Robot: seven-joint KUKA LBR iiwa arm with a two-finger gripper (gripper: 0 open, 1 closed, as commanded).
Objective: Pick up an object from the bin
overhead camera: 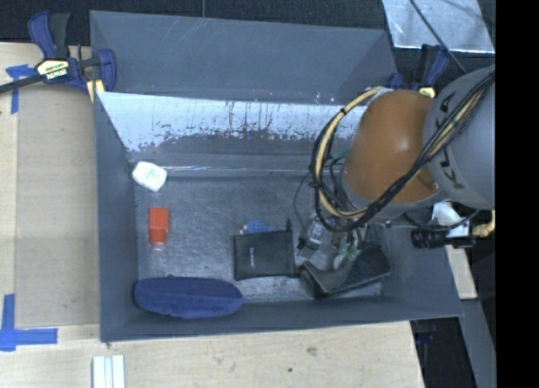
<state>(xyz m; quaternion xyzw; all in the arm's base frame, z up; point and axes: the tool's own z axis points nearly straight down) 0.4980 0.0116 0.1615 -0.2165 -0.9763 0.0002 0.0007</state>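
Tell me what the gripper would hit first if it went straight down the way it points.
Most likely the dark flat thing lying just under the gripper, to the right of the black square pouch. Depth is hard to judge here.

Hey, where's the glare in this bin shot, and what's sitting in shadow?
Camera view: glare streaks the bin's back wall; shadow pools under the arm's orange cover, around the black case; the white piece and orange block at the left lie evenly lit.
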